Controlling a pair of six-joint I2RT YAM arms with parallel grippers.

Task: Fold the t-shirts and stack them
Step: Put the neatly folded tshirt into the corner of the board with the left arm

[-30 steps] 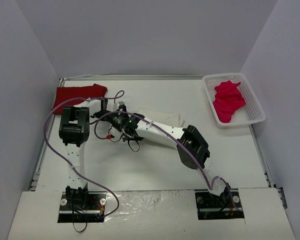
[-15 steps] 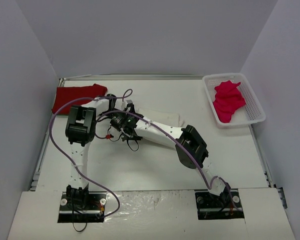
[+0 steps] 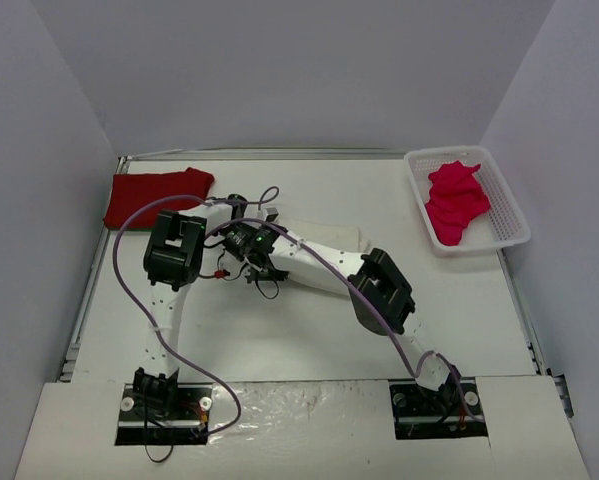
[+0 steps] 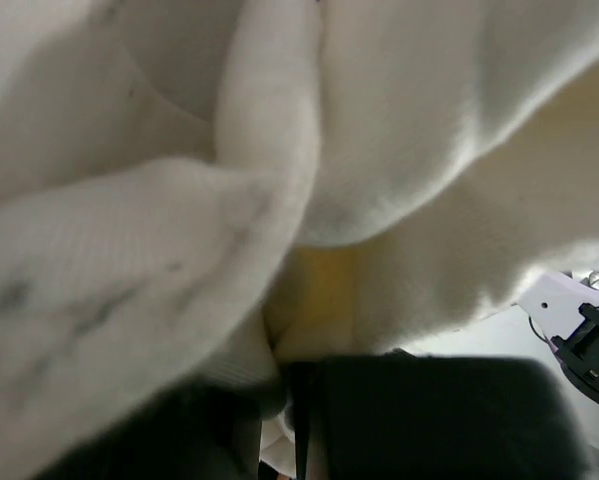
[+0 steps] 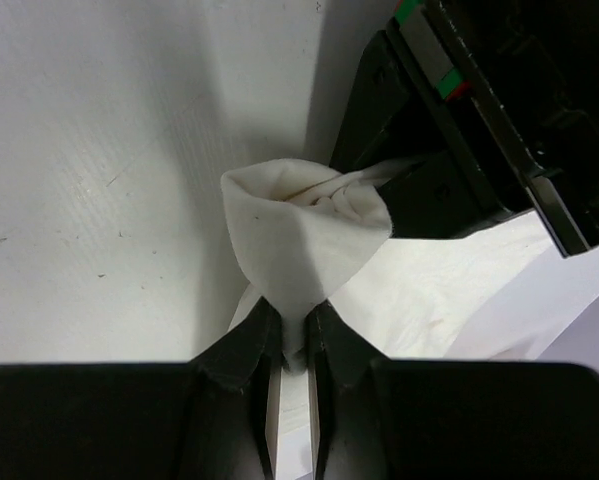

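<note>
Table [image 3: 309,330]: most of the frame in the top view, both arms reaching in over its middle.

Cream shirt [image 3: 329,236]: at the centre, largely hidden under the arms, so its fold state cannot be told. It is judged to be the one in work, mid-fold and not stacked. In the right wrist view a small peak of its cloth [image 5: 299,225] is raised off the table.

Basket [image 3: 512,218]: at the upper right, well apart from the arms.

Red shirt [image 3: 157,195]: laid flat as a folded rectangle at the upper left. It is counted as done and as the likely base of the stack.

Pink shirt [image 3: 455,202]: crumpled inside the basket, not folded. It is left to do.

Progress is judged at roughly one of three.

Right gripper [image 5: 291,340]: clenched on the cream shirt, with cloth pinched between the jaws.

Left gripper [image 4: 297,385]: fingers drawn nearly together at the bottom of the left wrist view, with cream cloth bunched right at the tips. It is judged to be grasping the same shirt. In the right wrist view it is seen just beside the right one, at the upper right.

In the way: the grippers are crowded close at the centre, and purple cables [image 3: 129,290] loop over the left arm. A snag or a knock between the wrists is possible.
</note>
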